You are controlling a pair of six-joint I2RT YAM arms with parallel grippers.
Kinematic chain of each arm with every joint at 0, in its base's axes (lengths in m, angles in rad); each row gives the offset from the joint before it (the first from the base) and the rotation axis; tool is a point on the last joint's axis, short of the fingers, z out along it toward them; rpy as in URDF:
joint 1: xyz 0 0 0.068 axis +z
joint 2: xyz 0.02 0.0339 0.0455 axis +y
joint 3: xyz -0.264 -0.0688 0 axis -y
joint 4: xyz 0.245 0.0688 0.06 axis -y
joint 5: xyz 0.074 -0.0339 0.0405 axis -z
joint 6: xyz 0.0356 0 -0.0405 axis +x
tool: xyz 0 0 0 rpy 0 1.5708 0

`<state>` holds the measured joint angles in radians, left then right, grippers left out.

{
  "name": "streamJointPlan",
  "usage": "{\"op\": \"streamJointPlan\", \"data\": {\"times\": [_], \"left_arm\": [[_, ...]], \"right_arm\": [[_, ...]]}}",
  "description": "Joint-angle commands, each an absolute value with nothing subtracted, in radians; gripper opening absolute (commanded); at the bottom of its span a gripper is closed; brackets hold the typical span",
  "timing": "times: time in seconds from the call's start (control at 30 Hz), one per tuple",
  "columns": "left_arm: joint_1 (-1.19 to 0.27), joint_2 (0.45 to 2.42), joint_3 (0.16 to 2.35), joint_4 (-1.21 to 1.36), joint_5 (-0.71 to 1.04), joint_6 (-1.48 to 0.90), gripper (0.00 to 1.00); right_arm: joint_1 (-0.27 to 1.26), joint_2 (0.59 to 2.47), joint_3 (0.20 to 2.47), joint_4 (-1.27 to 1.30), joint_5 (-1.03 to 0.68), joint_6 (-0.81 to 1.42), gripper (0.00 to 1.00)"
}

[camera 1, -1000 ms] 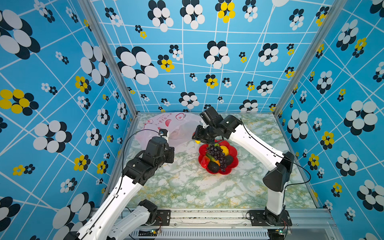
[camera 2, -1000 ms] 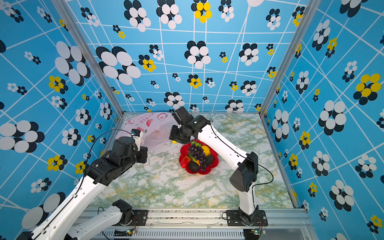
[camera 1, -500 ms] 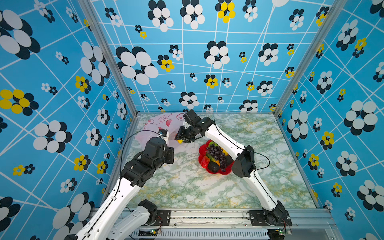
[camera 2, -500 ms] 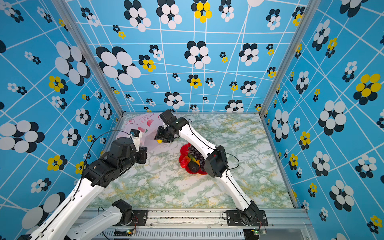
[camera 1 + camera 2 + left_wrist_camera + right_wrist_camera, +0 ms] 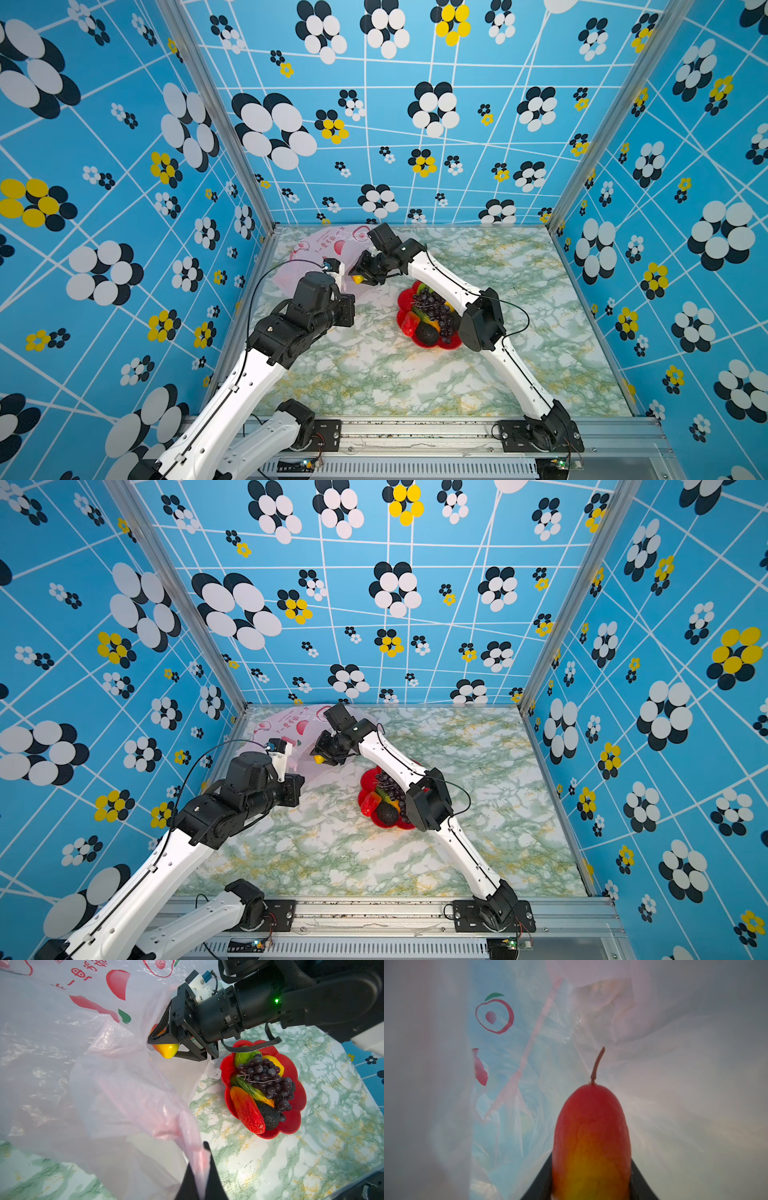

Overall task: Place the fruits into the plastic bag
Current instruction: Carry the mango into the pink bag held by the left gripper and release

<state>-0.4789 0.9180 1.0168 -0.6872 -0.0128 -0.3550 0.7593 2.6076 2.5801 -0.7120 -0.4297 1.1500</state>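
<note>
Mango point(image 5: 591, 1136) entering plastic bag point(image 5: 62, 1043), mouth being held open.
I am holding the left jaws pinched together on the bag's handle point(image 5: 197, 1159), apparently lifting it so the mouth is gaping; the right jaws are clamping the mango just inside. Grape bunch point(image 5: 268, 1078), avocado point(image 5: 270, 1118) and other fruits are lying in the red dish point(image 5: 291, 1126) on the surface point(image 5: 270, 1167); what else the bag is holding, I cannot tell.

Pale pink bag point(image 5: 62, 1064) (red fruit prints), red-yellow mango point(image 5: 591, 1136).

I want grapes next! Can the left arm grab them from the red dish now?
Probably not: the left gripper is shut on the plastic bag, so it isn't free. The grapes lie uncovered on top.
</note>
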Motion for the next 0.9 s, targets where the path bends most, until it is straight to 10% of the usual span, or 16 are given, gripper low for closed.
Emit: {"op": "streamJointPlan", "data": {"times": [0.0, 0.33, 0.87], "left_arm": [[-0.479, 0.923, 1.023, -0.666, 0.022, -0.368, 0.00], [-0.477, 0.921, 1.002, -0.657, 0.042, -0.397, 0.00], [-0.465, 0.894, 0.967, -0.664, 0.031, -0.418, 0.00]], "right_arm": [[0.744, 2.668, 2.567, -0.594, -0.407, 1.254, 0.27], [0.738, 2.719, 2.669, -0.337, -0.412, 1.289, 0.59], [0.729, 2.439, 2.513, -0.685, -0.330, 0.955, 0.64]]}}
